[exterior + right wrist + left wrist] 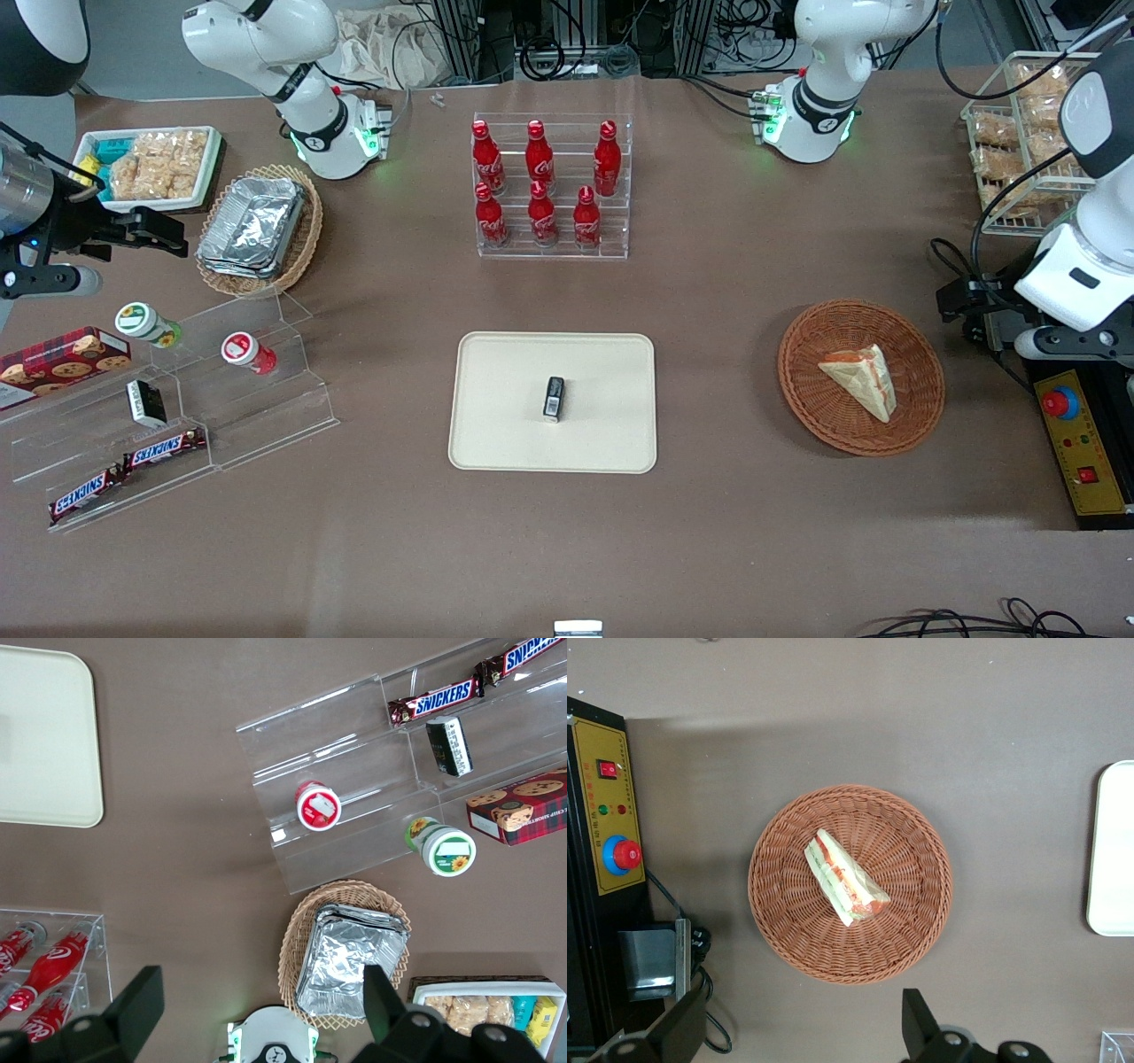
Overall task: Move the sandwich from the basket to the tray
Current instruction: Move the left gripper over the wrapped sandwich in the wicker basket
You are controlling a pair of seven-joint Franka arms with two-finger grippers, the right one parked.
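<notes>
The sandwich [861, 378] lies inside the round basket [815, 408], a little off its middle, toward the working arm's end of the desk [726, 266]. It is not yet lifted. The tray [496, 425] stands well apart from the basket, near the middle of the desk, and carries a small black object [554, 398] on its center.

The claw [806, 1036] of the left arm hangs above the desk just beside the basket rim, not over the sandwich itself. Its two fingers [921, 1028] stand wide apart, so it is open and holds nothing.

In the wrist view the sandwich [844, 878] is a long wedge and its long axis runs diagonally across the basket [921, 930], with the colored filling edge turned upward. I judge that the coming move depends on this: the claw must go forward over the basket center, and probably turn so that the fingers close across the narrow width of the wedge, not along its length. The soft bread may be pressed if the grip is too strong.
</notes>
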